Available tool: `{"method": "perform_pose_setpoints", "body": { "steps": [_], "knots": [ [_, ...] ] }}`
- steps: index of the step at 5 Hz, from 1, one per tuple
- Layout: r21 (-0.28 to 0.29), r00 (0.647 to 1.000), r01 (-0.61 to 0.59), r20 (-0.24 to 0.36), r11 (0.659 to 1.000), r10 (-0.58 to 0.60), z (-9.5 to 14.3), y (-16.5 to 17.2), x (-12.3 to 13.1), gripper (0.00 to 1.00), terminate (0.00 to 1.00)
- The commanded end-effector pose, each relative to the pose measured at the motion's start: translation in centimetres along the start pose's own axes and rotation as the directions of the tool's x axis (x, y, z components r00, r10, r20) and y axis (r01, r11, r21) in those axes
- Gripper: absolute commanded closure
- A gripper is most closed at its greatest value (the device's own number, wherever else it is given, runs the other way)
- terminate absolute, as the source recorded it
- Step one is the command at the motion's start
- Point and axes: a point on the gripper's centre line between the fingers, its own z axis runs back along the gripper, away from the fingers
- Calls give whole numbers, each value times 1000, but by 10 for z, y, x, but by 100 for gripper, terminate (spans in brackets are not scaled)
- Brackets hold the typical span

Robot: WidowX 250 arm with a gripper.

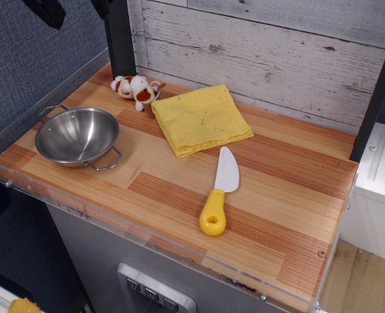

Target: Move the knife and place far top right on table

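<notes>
Gray wood boards stand behind the striped counter (277, 215). On it, the knife (219, 191) lies flat near the front middle, its white blade pointing at the yellow cloth (200, 119) just behind it. A metal bowl (78, 135) sits at the left, a toy dog (135, 89) behind it. The fingers show at the top left, open and empty.

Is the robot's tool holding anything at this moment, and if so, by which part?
Nothing is held. The knife lies free on the table, just below the yellow cloth, and no tool is near it.
</notes>
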Motion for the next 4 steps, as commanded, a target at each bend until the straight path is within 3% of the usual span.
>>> {"method": "perform_pose_setpoints", "body": {
  "steps": [1, 4],
  "knots": [
    [0, 1000, 0, 0, 1000, 0, 0, 0, 0, 0, 0],
    [-99, 994, 94, -53, 991, -100, -27, -35, -42, 0, 0]
  ]
}}
